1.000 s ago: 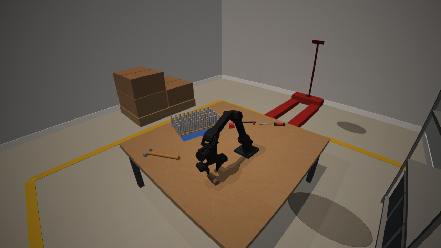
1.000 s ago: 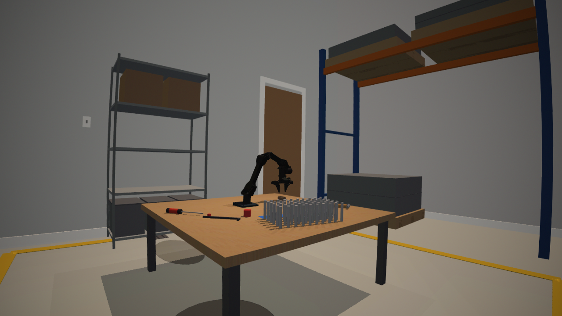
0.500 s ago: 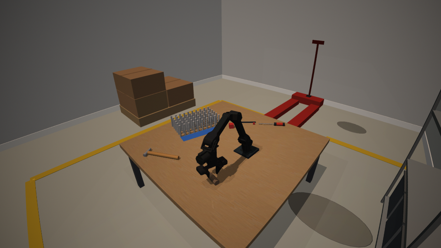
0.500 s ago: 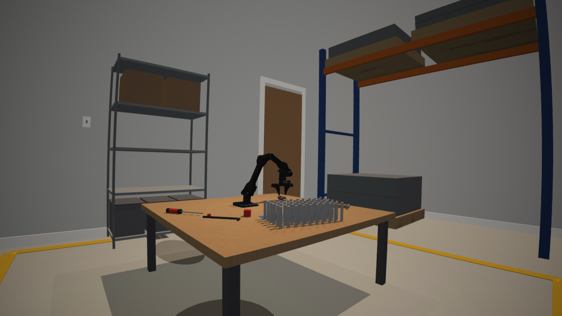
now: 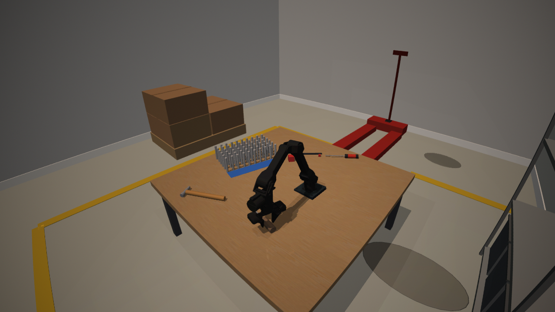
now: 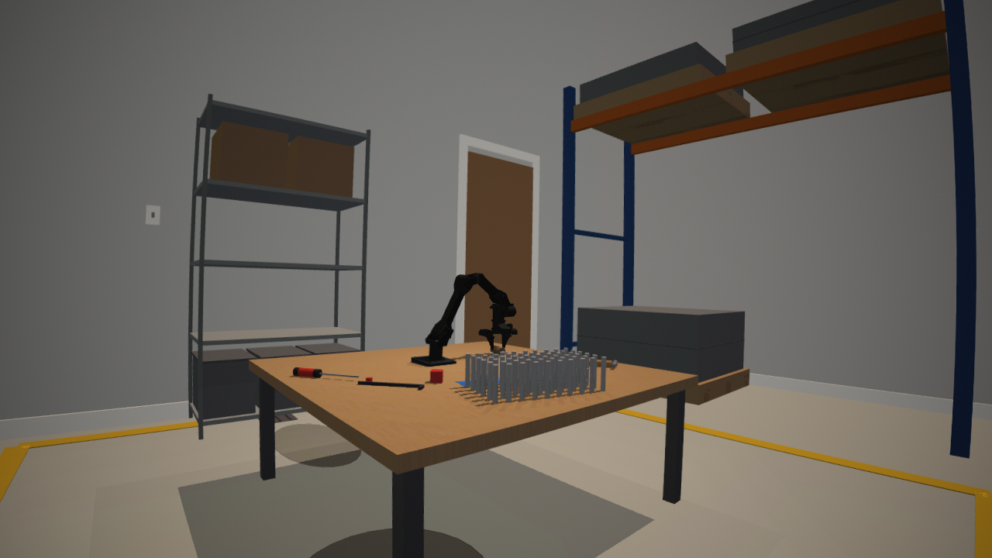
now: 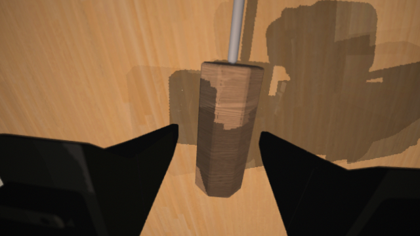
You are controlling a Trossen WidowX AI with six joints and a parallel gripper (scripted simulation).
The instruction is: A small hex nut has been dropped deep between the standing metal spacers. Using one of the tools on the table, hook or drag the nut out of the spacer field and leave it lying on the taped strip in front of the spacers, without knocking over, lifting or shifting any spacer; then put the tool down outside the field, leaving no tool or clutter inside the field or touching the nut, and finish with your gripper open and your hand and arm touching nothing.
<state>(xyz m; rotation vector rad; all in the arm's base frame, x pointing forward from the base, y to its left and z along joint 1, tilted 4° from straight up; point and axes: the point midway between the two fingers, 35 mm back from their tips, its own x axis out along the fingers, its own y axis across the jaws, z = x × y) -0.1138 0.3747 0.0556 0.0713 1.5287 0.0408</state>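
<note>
My gripper (image 7: 219, 134) (image 5: 267, 224) is open, its fingers apart on either side of a brown wooden handle (image 7: 226, 131) (image 5: 269, 226). Neither finger appears to touch the handle. A thin grey metal rod (image 7: 235, 31) runs from the handle's far end; its tip is out of the wrist view. The standing metal spacers (image 5: 246, 153) (image 6: 530, 378) are upright in rows. The blue taped strip (image 5: 248, 169) lies in front of them, its right end hidden behind the arm in the top view. The hex nut cannot be seen.
A hammer (image 5: 205, 194) lies left of the arm. A red block (image 5: 291, 158) (image 6: 436, 376), a black bar (image 6: 390, 384) (image 5: 311, 154), a small red piece (image 6: 369, 379) and a red-handled screwdriver (image 5: 351, 156) (image 6: 307, 372) lie beyond the arm's base (image 5: 310, 190).
</note>
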